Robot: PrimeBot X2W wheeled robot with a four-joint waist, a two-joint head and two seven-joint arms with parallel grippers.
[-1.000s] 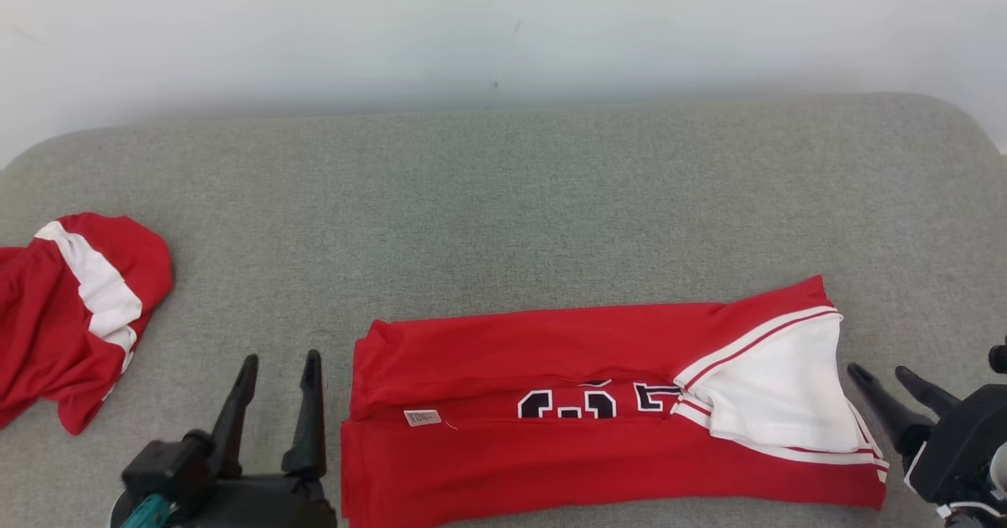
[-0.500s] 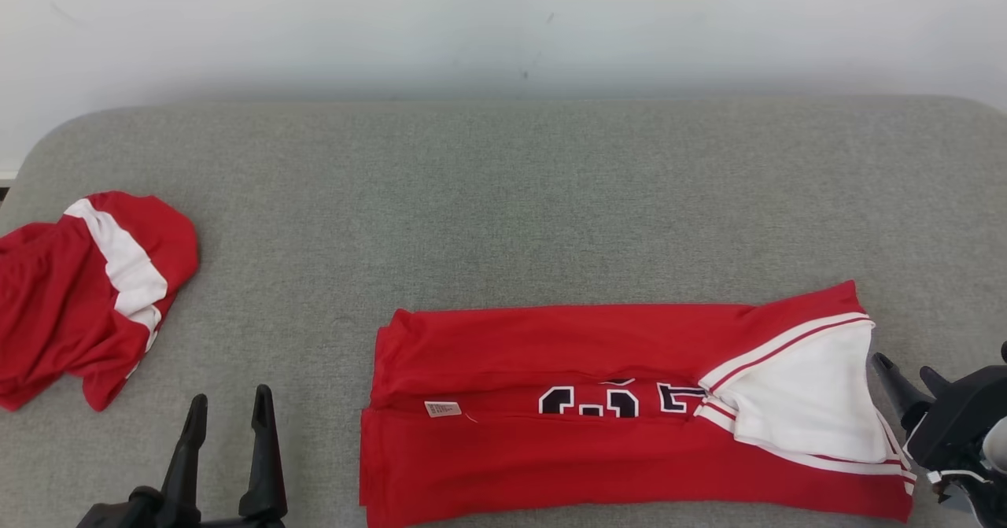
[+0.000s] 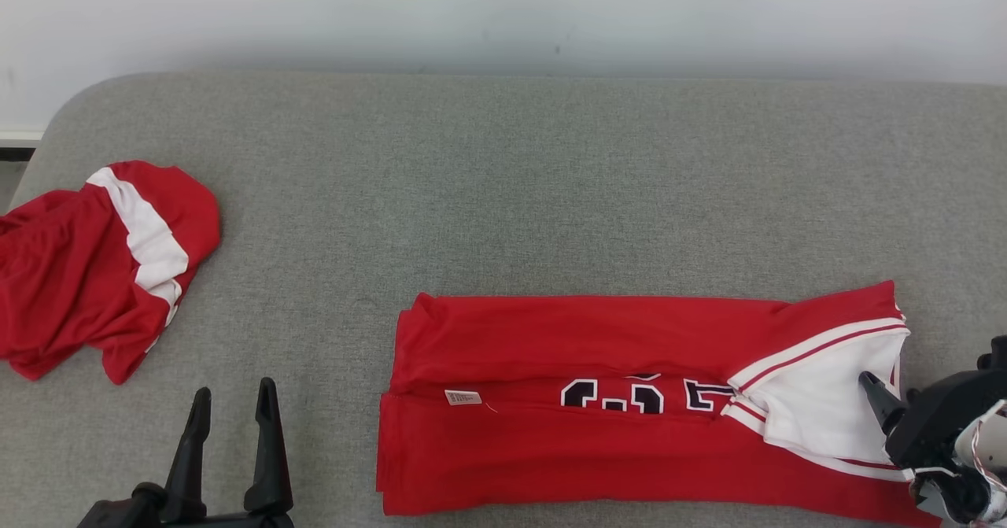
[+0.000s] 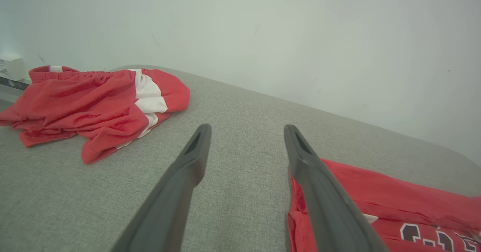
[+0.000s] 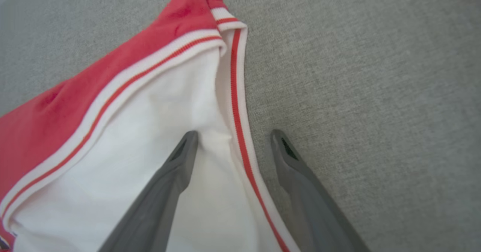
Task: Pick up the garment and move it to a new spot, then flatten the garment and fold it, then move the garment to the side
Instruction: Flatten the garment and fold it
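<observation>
In the right wrist view the right gripper stands with its jaws spread wide and nothing clamped between them. It straddles the end hem of the red jersey. One finger lies over the jersey's white panel, where the cloth puckers at its tip, and the other lies over bare grey upholstery. The red-striped white trim runs between the two. Whether either finger presses down I cannot tell.

In the head view this gripper sits at the lower right edge of the frame, at the jersey's right end. The jersey lies flat in the lower middle and lower right, folded into a long band. Dark numerals outlined in white show along its central fold, and a small white label sits near its left end.

The left gripper is at the lower left, also open and empty, over bare upholstery just left of the jersey's left end. A crumpled pair of red-and-white shorts lies at the left edge, well apart from the jersey. A white wall runs across the top.
</observation>
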